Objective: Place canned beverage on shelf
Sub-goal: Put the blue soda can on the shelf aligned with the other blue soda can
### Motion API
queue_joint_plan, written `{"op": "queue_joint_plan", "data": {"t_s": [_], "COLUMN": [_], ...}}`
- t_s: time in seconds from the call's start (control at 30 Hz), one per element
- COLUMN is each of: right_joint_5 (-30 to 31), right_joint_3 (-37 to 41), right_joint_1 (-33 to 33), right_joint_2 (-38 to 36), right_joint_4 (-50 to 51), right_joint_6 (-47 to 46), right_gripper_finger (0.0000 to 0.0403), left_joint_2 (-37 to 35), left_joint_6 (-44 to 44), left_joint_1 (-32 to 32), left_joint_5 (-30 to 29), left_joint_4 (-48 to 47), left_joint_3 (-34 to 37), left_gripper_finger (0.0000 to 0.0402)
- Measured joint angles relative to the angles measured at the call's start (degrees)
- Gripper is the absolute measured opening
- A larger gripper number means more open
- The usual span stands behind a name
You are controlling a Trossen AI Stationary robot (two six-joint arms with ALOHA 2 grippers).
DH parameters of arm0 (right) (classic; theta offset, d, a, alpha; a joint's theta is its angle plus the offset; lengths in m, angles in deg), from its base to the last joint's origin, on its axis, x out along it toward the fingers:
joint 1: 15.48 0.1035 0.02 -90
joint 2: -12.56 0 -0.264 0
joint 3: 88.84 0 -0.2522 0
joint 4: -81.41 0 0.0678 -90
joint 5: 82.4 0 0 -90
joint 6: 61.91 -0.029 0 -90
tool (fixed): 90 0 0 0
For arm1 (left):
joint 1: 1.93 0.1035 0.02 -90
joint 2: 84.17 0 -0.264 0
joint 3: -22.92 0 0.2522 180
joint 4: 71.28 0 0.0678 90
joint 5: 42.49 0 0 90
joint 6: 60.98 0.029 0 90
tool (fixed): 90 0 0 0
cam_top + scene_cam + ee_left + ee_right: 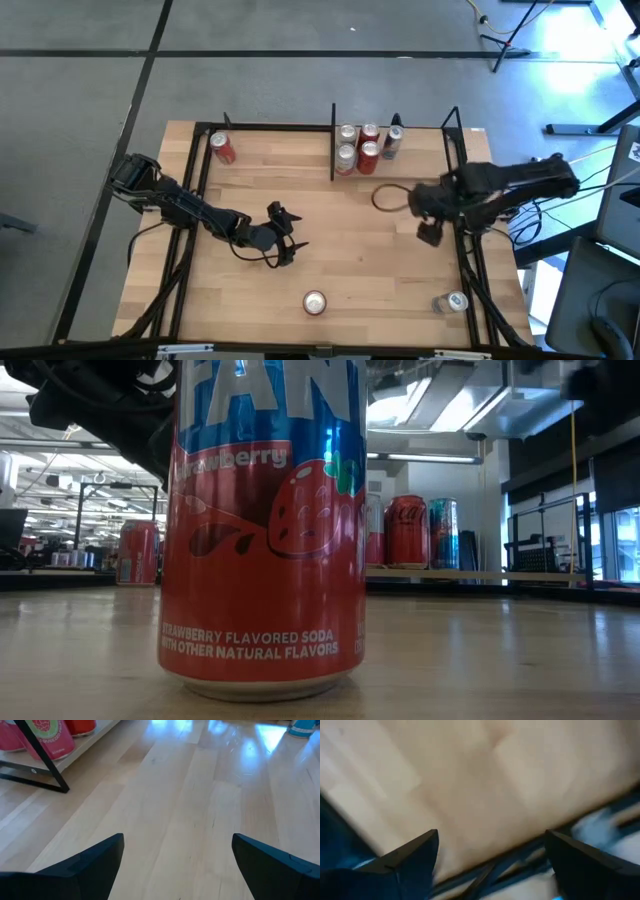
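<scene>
Red cans and one darker can (393,140) already stood in a cluster (358,147) on the shelf (280,133), just right of its dark divider (332,142), and a lone red can (222,148) stood on the table, left of the shelf. Two more cans remained loose on the table (380,250), well in front of the shelf: a strawberry soda can (314,302) at the front edge, roughly in line with the divider, and a silvery-blue can (451,302) near the front right corner. The left gripper (283,236) hung over bare wood between the shelf and the strawberry can, fingers spread wide and holding nothing. The right gripper (430,225) hovered in front of the shelf's right end, also open and empty, though its wrist picture was too smeared to show what lay beneath it. The step in hand looked like a reach for the next can; the right gripper would probably need to drop toward the silvery-blue can, straddle it and close before carrying it back to the shelf.
</scene>
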State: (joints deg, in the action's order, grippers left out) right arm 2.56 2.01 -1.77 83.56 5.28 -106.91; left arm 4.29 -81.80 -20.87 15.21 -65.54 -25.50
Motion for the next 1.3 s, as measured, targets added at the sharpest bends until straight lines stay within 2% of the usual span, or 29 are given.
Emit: {"op": "queue_joint_plan", "data": {"t_s": [0.13,0.27,0.43,0.6,0.67,0.93,1.3], "right_joint_5": [-10.1,-16.1,-19.0,-17.0,-15.8,-10.8,-8.9], "right_joint_3": [3.1,5.2,6.6,6.6,6.6,6.6,6.6], "right_joint_1": [6.3,13.1,23.1,33.2,36.0,43.6,44.0], "right_joint_2": [-0.8,-0.1,2.1,4.1,5.0,9.6,10.6], "right_joint_4": [-0.1,-0.1,-1.6,-12.6,-14.1,-18.2,-18.5], "right_joint_6": [-19.2,-35.1,-49.4,-60.7,-64.6,-71.7,-70.1], "right_gripper_finger": [0.0349,0.0349,0.0349,0.0349,0.0349,0.0349,0.0349], "left_joint_2": [0.0,0.0,0.0,0.0,0.0,0.0,0.0], "left_joint_6": [0.0,0.6,0.5,-0.9,-1.4,-1.6,-1.7], "left_joint_1": [0.0,0.0,0.0,-0.8,-1.3,-2.5,-2.5], "left_joint_5": [0.3,0.3,0.3,0.3,0.3,0.2,-0.1], "left_joint_4": [0.0,-0.1,-0.1,-0.2,-0.1,0.6,0.9], "left_joint_3": [0.0,0.0,0.0,0.0,0.0,0.0,0.0], "left_gripper_finger": [0.0361,0.0361,0.0361,0.0361,0.0361,0.0361,0.0361]}}
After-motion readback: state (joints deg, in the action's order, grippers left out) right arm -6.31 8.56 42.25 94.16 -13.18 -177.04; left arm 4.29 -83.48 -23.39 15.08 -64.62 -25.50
